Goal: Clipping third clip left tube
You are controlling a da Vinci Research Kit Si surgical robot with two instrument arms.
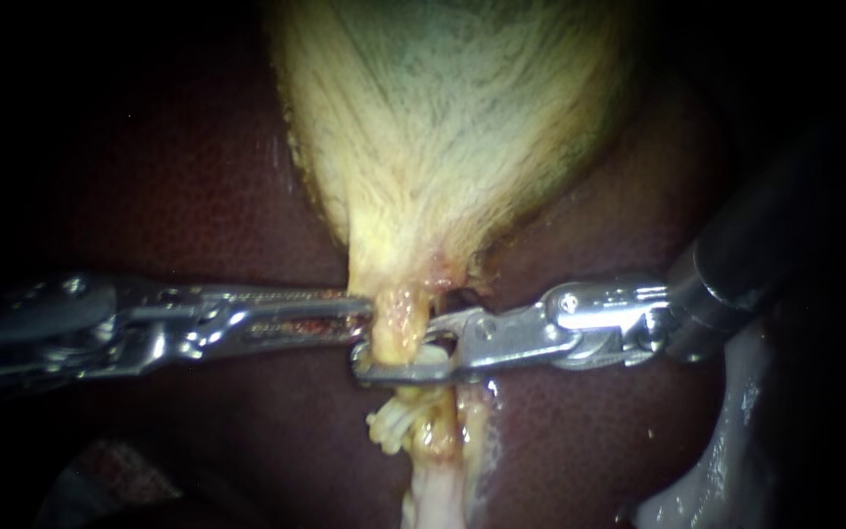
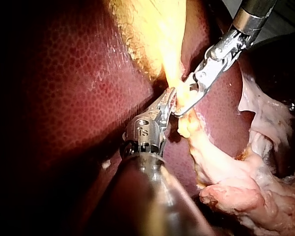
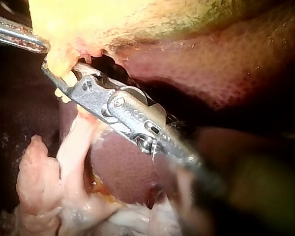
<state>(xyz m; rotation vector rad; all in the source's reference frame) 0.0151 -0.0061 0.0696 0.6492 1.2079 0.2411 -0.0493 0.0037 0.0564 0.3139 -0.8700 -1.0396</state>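
Reading the endoscope view as the clip-placing step itself: straddling the tube (image 1: 401, 328) just under the gallbladder (image 1: 443, 118) with the right instrument (image 1: 399, 351), holding its jaws apart, one to each side, not yet squeezing. Pinching the tube's side with the left instrument (image 1: 364, 313), pressing its jaws together on that tissue. Judging the next move as a steady closing of the right jaws square across the tube, without dragging it.

Looking through the left wrist view: seeing both tips meeting at the tube beside the liver (image 2: 78, 83), failing to make out any clip.

Checking the right wrist view: finding one right jaw passing along the tube's far side, losing the shaft to blur, and being unable to tell left tube from right.
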